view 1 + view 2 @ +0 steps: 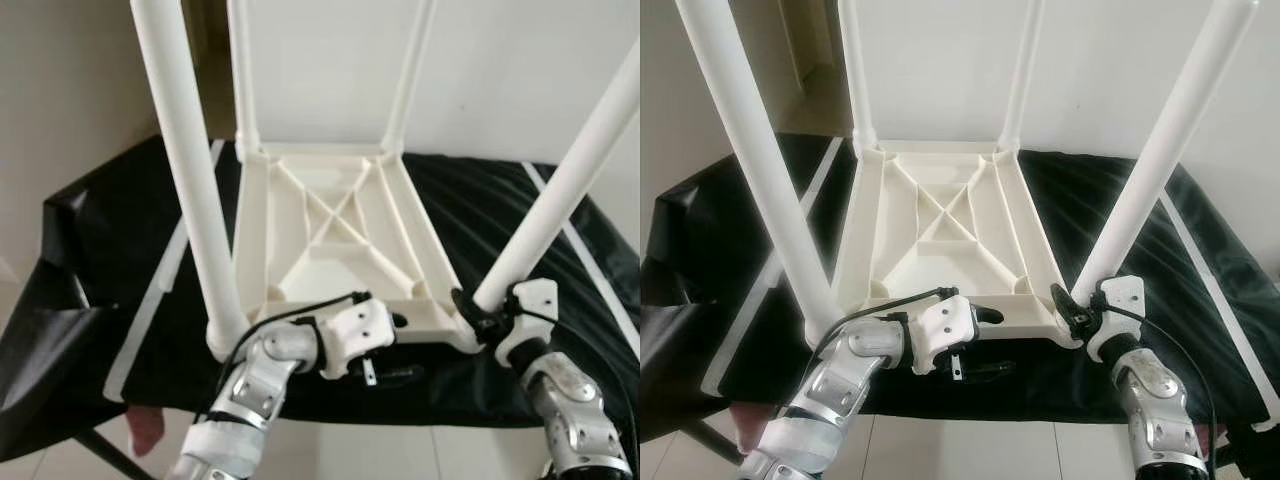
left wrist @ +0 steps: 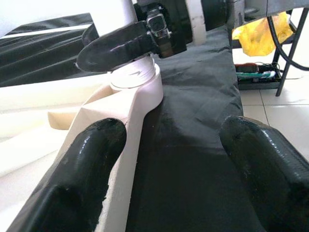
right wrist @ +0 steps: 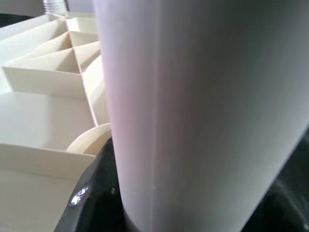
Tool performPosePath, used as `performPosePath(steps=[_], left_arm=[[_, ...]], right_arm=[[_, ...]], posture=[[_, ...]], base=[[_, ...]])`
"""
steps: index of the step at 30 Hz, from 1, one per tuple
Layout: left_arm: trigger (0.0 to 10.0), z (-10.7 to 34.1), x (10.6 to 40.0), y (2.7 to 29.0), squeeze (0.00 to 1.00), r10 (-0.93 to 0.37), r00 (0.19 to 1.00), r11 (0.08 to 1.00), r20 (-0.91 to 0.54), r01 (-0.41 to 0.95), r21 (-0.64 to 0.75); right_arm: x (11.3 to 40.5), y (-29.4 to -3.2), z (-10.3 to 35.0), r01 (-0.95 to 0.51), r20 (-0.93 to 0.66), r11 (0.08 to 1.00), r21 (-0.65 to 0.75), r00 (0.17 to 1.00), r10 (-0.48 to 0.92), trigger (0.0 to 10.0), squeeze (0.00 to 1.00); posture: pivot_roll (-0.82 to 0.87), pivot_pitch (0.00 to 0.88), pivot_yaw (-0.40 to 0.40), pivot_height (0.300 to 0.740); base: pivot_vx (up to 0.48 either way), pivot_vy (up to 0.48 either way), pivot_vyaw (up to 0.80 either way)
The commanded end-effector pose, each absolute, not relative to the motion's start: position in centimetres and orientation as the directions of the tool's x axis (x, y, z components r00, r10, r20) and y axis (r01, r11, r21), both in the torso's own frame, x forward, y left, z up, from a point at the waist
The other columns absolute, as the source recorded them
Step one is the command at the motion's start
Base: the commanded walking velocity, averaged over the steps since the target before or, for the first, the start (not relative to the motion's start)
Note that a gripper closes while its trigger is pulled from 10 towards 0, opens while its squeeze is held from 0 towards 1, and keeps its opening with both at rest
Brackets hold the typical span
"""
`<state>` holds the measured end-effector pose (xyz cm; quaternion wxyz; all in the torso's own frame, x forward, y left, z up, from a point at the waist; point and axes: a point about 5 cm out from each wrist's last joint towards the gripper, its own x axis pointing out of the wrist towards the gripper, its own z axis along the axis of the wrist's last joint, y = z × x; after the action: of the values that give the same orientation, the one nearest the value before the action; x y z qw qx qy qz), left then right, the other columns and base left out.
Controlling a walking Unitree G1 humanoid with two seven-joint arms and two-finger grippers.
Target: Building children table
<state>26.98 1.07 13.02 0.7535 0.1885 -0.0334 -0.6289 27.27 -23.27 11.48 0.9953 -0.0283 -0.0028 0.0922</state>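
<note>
Head views: upturned children table top (image 1: 335, 235) is laid ribs-up on a black-covered counter (image 1: 470, 205), four white legs standing up from its corners. Right gripper (image 1: 1080, 308) is clenched on the near right leg (image 1: 1160, 160) at its base. Left gripper (image 1: 980, 350) is held released at the top's near edge (image 1: 1010, 318).

Left wrist view: jaws are spread, one finger (image 2: 84, 174) touching the rim, corner socket (image 2: 140, 79) ahead.

Right wrist view: the leg is seen pinched tight.

The leg is best kept straight in its socket while seated. Counter edge is close; open room lies above.
</note>
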Motion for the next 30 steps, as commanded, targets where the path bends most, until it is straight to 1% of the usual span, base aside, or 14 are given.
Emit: performPosePath(steps=[1, 2, 3, 4, 7, 10, 13, 15, 18, 20, 21, 22, 24, 30], left_arm=[[10.0, 13.6, 27.6, 0.9, 0.0, -0.935, 0.328, 0.264, -0.133, 0.898, 0.352], [10.0, 13.5, 27.5, 0.8, 0.0, -0.936, 0.325, 0.262, -0.133, 0.899, 0.351], [10.0, 13.5, 27.5, 0.8, 0.0, -0.937, 0.321, 0.258, -0.134, 0.9, 0.35], [10.0, 13.5, 27.4, 0.8, 0.0, -0.938, 0.32, 0.257, -0.135, 0.901, 0.349], [10.0, 13.5, 27.4, 0.8, 0.0, -0.938, 0.319, 0.257, -0.135, 0.901, 0.349], [10.0, 13.5, 27.4, 0.8, 0.0, -0.939, 0.316, 0.254, -0.135, 0.903, 0.348], [10.0, 13.5, 27.4, 0.8, 0.0, -0.939, 0.315, 0.253, -0.135, 0.903, 0.347], [10.0, 13.5, 27.4, 0.7, 0.0, -0.94, 0.314, 0.252, -0.134, 0.904, 0.346], [10.0, 13.5, 27.4, 0.7, 0.0, -0.94, 0.313, 0.252, -0.133, 0.904, 0.345], [10.0, 13.5, 27.3, 0.7, 0.0, -0.938, 0.321, 0.261, -0.129, 0.902, 0.344], [10.0, 13.5, 27.3, 0.7, 0.0, -0.938, 0.321, 0.261, -0.129, 0.902, 0.344], [10.0, 13.5, 27.3, 0.8, 0.0, -0.937, 0.326, 0.266, -0.128, 0.901, 0.343], [10.0, 13.4, 27.3, 1.0, 0.0, -0.933, 0.335, 0.276, -0.128, 0.899, 0.339], [10.0, 13.3, 27.1, 1.1, 0.0, -0.931, 0.342, 0.283, -0.129, 0.898, 0.337]], right_arm=[[27.2, -23.5, 10.7, -0.144, -0.047, 0.988, -0.051, 0.989, 0.141, 10.0, 0.0], [27.2, -23.6, 10.5, -0.063, -0.076, 0.998, -0.025, 0.995, 0.061, 10.0, 0.0], [27.1, -23.5, 10.1, 0.06, -0.113, 0.998, -0.002, 0.992, -0.06, 10.0, 0.0], [27.1, -23.5, 10.1, 0.099, -0.12, 0.995, -0.001, 0.988, -0.098, 10.0, 0.0], [27.0, -23.3, 10.0, 0.121, -0.122, 0.993, -0.006, 0.985, -0.121, 10.0, 0.0], [26.6, -22.2, 9.8, 0.233, -0.132, 0.972, 0.01, 0.964, -0.23, 10.0, 0.0], [26.5, -21.8, 9.6, 0.266, -0.138, 0.964, 0.014, 0.955, -0.262, 10.0, 0.0], [26.3, -20.8, 9.1, 0.333, -0.169, 0.943, 0.017, 0.93, -0.325, 10.0, 0.0], [26.3, -20.6, 8.9, 0.359, -0.177, 0.933, 0.02, 0.92, -0.35, 10.0, 0.0], [26.4, -19.0, 8.7, 0.444, -0.204, 0.894, 0.055, 0.882, -0.425, 10.0, 0.0], [26.4, -19.0, 8.7, 0.444, -0.204, 0.894, 0.055, 0.882, -0.425, 10.0, 0.0], [26.4, -18.4, 8.8, 0.459, -0.212, 0.886, 0.07, 0.875, -0.436, 10.0, 0.0], [26.6, -17.5, 9.0, 0.433, -0.203, 0.898, 0.083, 0.889, -0.41, 10.0, 0.0], [26.7, -18.0, 9.5, 0.432, -0.182, 0.898, 0.08, 0.892, -0.413, 10.0, 0.0]], posture=[[-0.04, 0.0, -0.041, 0.74], [-0.05, 0.0, -0.038, 0.74], [-0.05, 0.0, -0.034, 0.74], [-0.05, 0.0, -0.034, 0.74], [-0.05, 0.0, -0.032, 0.74], [-0.05, 0.0, -0.029, 0.74], [-0.05, 0.0, -0.03, 0.74], [-0.05, 0.0, -0.03, 0.74], [-0.04, 0.0, -0.034, 0.74], [-0.03, 0.0, -0.045, 0.74], [-0.03, 0.0, -0.045, 0.74], [-0.02, 0.0, -0.052, 0.74], [-0.02, 0.0, -0.054, 0.74], [-0.01, 0.0, -0.062, 0.74]], base=[[0.0, 0.0, 0.0], [0.0, 0.0, 0.0], [0.0, 0.0, 0.0], [0.0, 0.0, 0.0], [0.0, 0.0, 0.0], [0.0, 0.0, 0.0], [0.0, 0.0, 0.0], [0.0, 0.0, 0.0], [0.0, 0.0, 0.0], [0.0, 0.0, 0.0], [0.0, 0.0, 0.0], [0.0, 0.0, 0.0], [0.0, 0.0, 0.0], [0.0, 0.0, 0.0]])
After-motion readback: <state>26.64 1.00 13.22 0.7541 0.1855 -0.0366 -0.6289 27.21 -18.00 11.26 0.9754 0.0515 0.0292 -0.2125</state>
